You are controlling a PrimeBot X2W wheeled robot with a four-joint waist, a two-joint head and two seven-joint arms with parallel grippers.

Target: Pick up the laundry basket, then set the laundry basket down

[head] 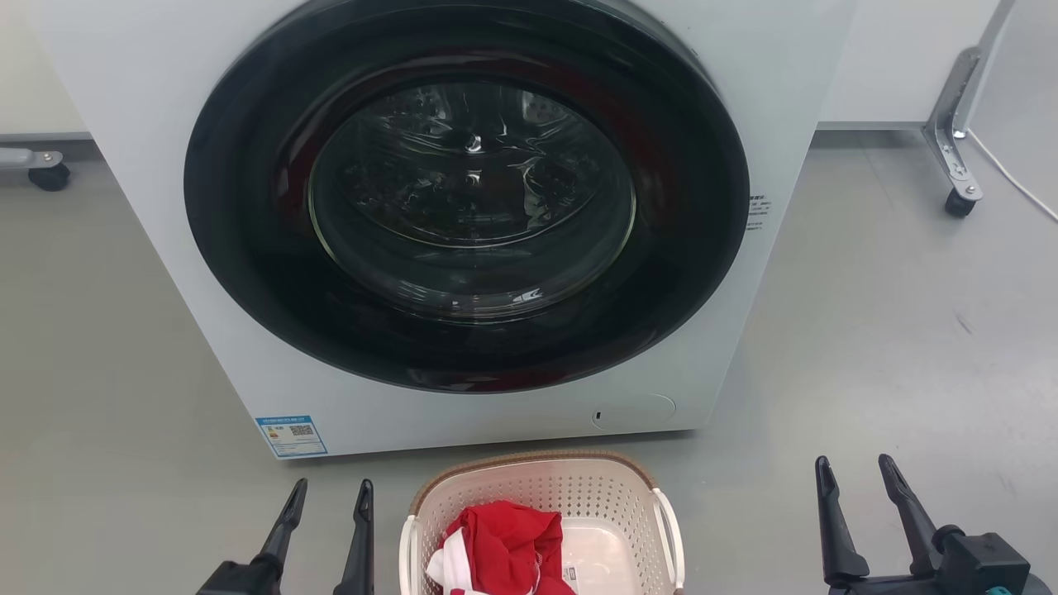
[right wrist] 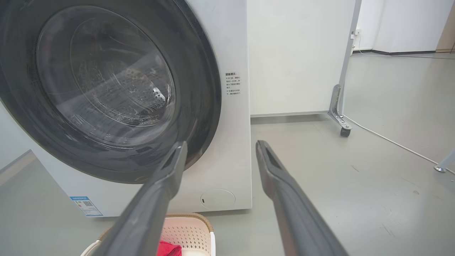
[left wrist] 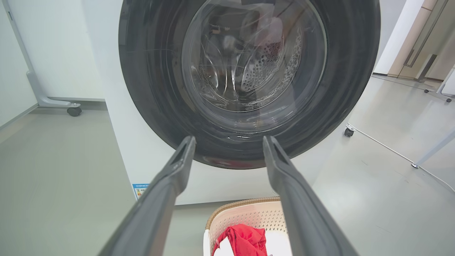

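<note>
The laundry basket (head: 595, 496) is cream-white with perforated sides and a brown rim. It stands on the grey floor just in front of the washer, at the bottom middle of the head view, with a red and white cloth (head: 500, 541) inside. My left gripper (head: 331, 492) is open, to the left of the basket and apart from it. My right gripper (head: 855, 468) is open, well to the basket's right. The basket (left wrist: 249, 217) also shows low between my left fingers, and its corner (right wrist: 188, 231) sits at the bottom of the right wrist view.
A white front-loading washer (head: 165, 124) with a shut round dark door (head: 467, 190) rises right behind the basket. White partition panels on castor feet (head: 959, 202) stand at the back right and back left (head: 50, 175). A white cable (head: 1017, 186) runs along the floor at the right.
</note>
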